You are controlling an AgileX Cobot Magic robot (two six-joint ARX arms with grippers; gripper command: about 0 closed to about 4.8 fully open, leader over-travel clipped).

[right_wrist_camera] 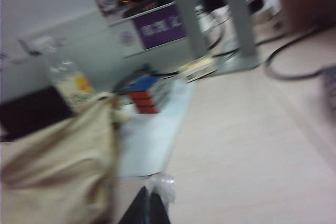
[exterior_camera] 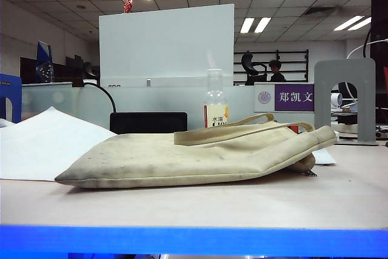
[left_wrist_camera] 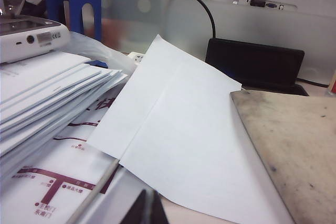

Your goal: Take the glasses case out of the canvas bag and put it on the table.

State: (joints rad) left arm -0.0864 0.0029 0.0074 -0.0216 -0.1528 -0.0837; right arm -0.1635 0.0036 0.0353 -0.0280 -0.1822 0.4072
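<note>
Closest to me in the left wrist view, the left gripper shows only as dark fingers pressed together, closed on nothing, held up short of the paper sheets at the left end of the tabletop. In the right wrist view the right gripper looks the same: its dark fingers are shut and empty, hovering well back from the canvas bag. I can't find either gripper in the exterior view.

Past the blue front edge of the tabletop, the canvas bag lies flat on its side across the middle, soiled with dark specks, its straps draped over the top toward the right. One corner of it rests against the white sheets. I cannot see the glasses case in any view; the bag bulges slightly near its right end, but what is inside is hidden.

Just beyond the bag's mouth, the right wrist view, which is blurred, shows a puzzle cube on a pale sheet. Behind the bag stands a clear bottle with a yellow label, beside a black box. Farther right is a grey metal bookend. At the back, a white monitor faces away from me, with a purple name sign to its right.
</note>
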